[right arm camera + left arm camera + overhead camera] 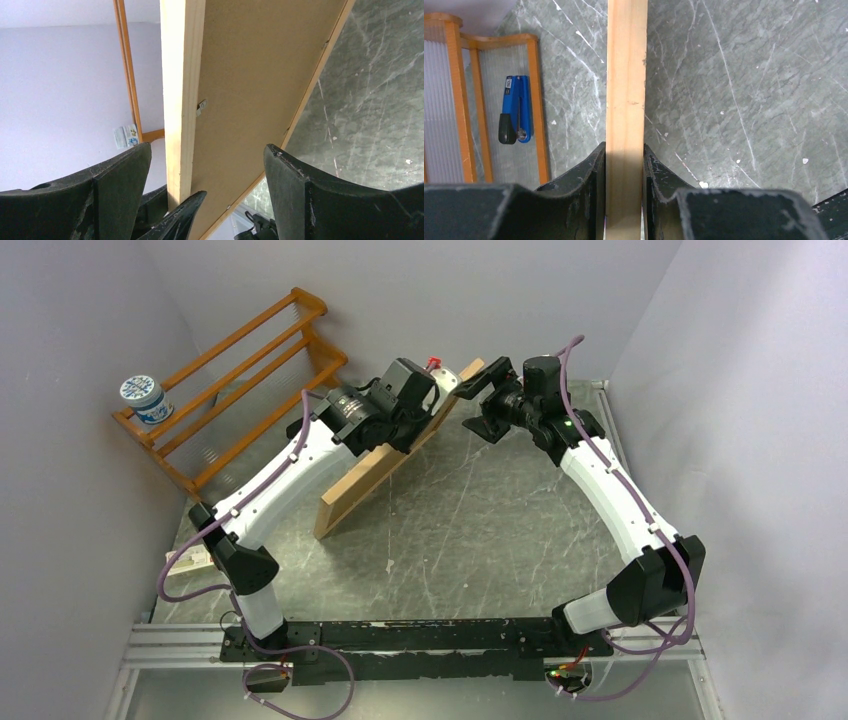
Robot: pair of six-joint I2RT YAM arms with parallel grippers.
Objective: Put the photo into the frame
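The frame (pixel 365 478), light wood with a brown backing board (pixel 250 85) in it, stands on edge and runs diagonally across the table. My left gripper (pixel 418 418) is shut on its upper wooden edge (pixel 626 100), with the jaws pressed against both sides in the left wrist view (pixel 625 170). My right gripper (pixel 478 390) is open at the frame's far end. In the right wrist view (pixel 206 147) its jaws stand wide on either side of the wooden edge (pixel 182 75) without touching it. The photo is not in view.
An orange-brown slatted rack (pixel 240 380) leans at the back left with a blue-and-white tin (pixel 142 398) on it. A blue tool (pixel 516 115) lies on the rack. Grey walls close in on both sides of the marble tabletop (pixel 500 530).
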